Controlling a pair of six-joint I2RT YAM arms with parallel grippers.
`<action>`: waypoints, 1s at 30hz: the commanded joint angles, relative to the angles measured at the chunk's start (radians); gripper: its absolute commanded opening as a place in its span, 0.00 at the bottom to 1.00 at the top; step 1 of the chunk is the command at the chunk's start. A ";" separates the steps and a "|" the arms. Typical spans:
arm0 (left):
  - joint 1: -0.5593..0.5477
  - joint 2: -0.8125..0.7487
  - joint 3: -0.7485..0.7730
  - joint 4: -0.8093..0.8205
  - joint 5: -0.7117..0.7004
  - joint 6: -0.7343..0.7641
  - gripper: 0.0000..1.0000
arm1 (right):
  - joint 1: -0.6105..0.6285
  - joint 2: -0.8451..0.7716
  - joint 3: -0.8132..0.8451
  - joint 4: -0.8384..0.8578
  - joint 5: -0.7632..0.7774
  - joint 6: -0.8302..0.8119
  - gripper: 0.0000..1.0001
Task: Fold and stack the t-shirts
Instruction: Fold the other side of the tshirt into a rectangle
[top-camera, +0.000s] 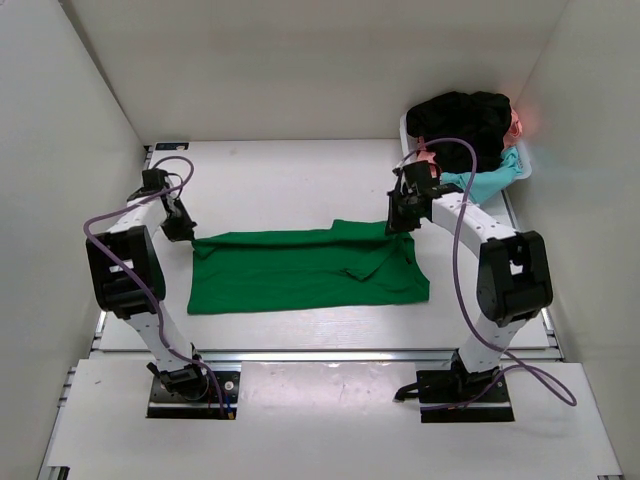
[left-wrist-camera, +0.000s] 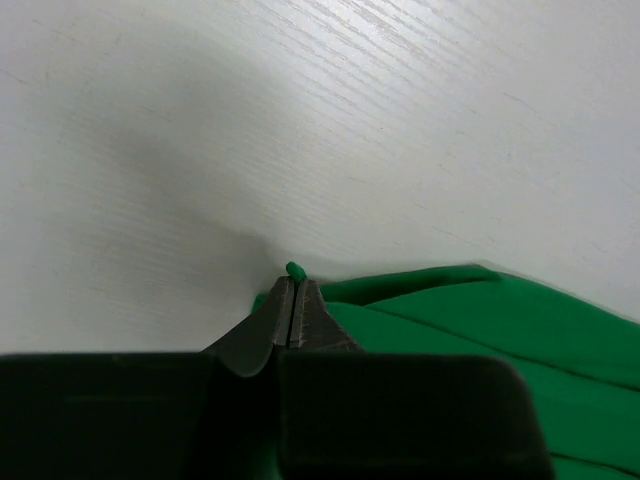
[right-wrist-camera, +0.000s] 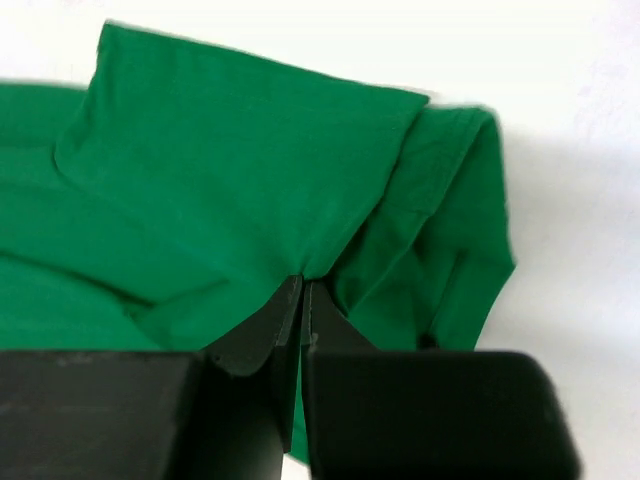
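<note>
A bright green t-shirt (top-camera: 300, 270) lies spread across the middle of the table, partly folded, with a sleeve showing near its right end. My left gripper (top-camera: 183, 230) is shut on the shirt's far left corner; a nub of green cloth (left-wrist-camera: 294, 269) pokes out past the closed tips (left-wrist-camera: 291, 295). My right gripper (top-camera: 402, 222) is shut on the shirt's far right edge, pinching a fold of green cloth (right-wrist-camera: 240, 170) at its tips (right-wrist-camera: 303, 285). A black t-shirt (top-camera: 462, 120), a pink one (top-camera: 516, 126) and a light teal one (top-camera: 490, 178) sit in a heap at the back right.
A white plastic basket (top-camera: 528, 165) holds the heap of shirts in the back right corner, just behind my right arm. White walls close the table on the left, back and right. The table's front edge runs just ahead of the arm bases.
</note>
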 joint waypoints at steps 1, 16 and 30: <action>-0.010 -0.063 0.013 0.007 -0.047 0.079 0.00 | 0.006 -0.102 -0.054 0.072 -0.009 0.009 0.01; -0.086 -0.167 -0.066 0.019 -0.126 0.241 0.00 | -0.008 -0.271 -0.259 0.059 -0.024 0.006 0.00; -0.164 -0.256 -0.178 0.017 -0.300 0.315 0.00 | -0.004 -0.334 -0.377 0.059 -0.046 0.016 0.00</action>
